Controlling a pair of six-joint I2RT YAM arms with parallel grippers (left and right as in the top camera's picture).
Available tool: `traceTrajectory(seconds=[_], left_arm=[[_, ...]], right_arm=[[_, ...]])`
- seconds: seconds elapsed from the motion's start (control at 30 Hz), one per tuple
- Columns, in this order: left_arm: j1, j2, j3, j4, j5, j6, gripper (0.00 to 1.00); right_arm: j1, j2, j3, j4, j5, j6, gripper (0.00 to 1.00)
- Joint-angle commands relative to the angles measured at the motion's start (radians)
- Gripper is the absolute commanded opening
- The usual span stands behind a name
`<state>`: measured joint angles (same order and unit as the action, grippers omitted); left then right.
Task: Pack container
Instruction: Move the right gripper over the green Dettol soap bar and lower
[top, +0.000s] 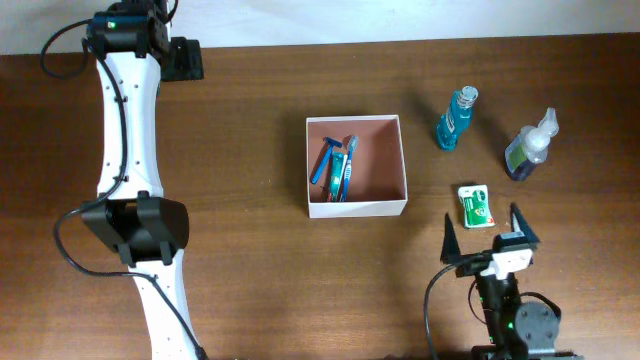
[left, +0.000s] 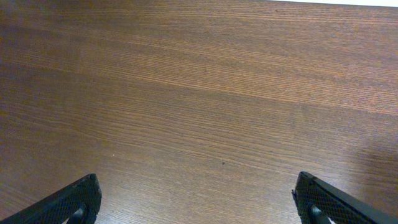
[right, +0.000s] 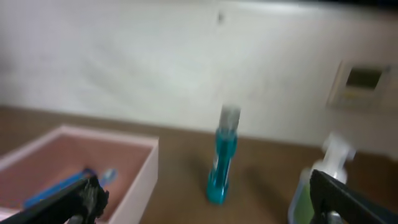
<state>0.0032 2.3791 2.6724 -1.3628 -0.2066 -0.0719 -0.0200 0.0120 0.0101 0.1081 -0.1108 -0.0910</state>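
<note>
Probably the box (top: 357, 208) is light, with thin bendy walls, best pinched over one rim, and the right claw (top: 487, 235) and left claw (left: 196, 202) both gape apart.

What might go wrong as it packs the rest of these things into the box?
The right tool hangs open near the green packet; a poor pinch may push it away. The tall blue bottle and pump bottle stand upright, so a nudge might topple them.
</note>
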Motion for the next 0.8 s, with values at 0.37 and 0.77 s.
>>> traceTrajectory(seconds=[0.37, 0.77], left_arm=[[0.005, -0.004, 0.012, -0.001, 0.008, 0.005, 1.00], [0.004, -0.004, 0.012, -0.001, 0.008, 0.005, 0.99]], right_arm=[[-0.008, 0.059, 0.208, 0.190, 0.106, -0.095, 0.98], [-0.008, 0.746, 0.985, -0.575, 0.217, -0.266, 0.98]])
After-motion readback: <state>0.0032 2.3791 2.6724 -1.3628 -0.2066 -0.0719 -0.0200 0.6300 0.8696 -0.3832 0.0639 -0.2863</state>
